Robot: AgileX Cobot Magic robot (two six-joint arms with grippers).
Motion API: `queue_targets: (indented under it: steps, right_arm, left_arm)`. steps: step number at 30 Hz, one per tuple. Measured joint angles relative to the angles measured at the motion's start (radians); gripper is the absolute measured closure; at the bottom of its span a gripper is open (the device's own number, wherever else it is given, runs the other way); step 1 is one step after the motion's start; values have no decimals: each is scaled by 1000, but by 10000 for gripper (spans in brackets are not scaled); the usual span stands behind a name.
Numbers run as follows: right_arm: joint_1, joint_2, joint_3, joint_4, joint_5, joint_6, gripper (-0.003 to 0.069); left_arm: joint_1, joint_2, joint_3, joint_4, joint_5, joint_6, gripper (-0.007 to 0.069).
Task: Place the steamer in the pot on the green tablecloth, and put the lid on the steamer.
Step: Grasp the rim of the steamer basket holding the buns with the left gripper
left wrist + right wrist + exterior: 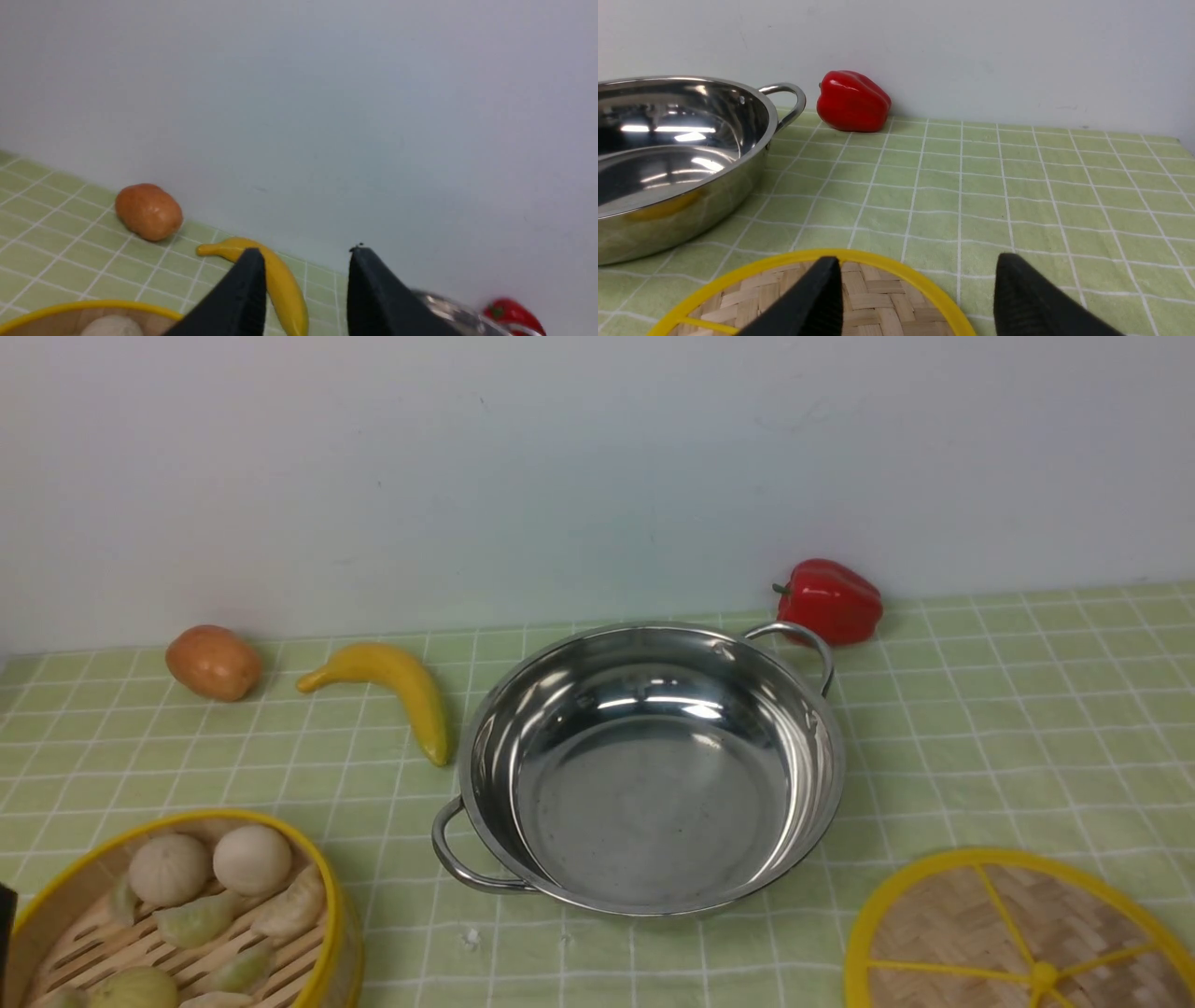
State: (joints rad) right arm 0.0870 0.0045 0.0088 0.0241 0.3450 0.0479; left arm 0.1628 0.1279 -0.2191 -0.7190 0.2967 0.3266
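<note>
the steamer (89, 947) sits on the green tablecloth (980, 737) at the near left corner of the front view, cut off by the picture's edge, with pale buns and dumplings on its slatted floor. it is not in the pot (644, 803), which stands in the middle of the cloth, apart from the steamer, its shiny inside bare. the lid (1018, 933) lies flat on the cloth at the near right, partly out of the picture, near the pot but not touching it.

the left gripper (306, 261) has its two dark fingers parted a moderate way with nothing between them; the steamer's yellow rim shows close by. the right gripper (917, 261) has its fingers wide apart and grips nothing. it hangs above the table on the near side, one finger in front of the woven surface, the other in front of the cloth past the rim; neither touches.

a banana (401, 686) lies just beside the pot on its left, a potato (214, 662) further left by the wall, and a red pepper (829, 600) by the wall behind the pot's far handle.
</note>
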Motion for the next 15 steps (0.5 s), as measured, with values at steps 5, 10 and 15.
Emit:
queue_targets:
  steps: [5, 10, 15]
  right_arm:
    - [0, 0, 0, 0, 0, 0, 221]
    - [0, 0, 0, 0, 0, 0, 221]
    - [0, 0, 0, 0, 0, 0, 221]
  left_arm:
    - [0, 279, -266, 201, 431, 15, 382]
    - [0, 581, -456, 374, 747, 196, 382]
    - [0, 803, -539, 370, 825, 299, 382]
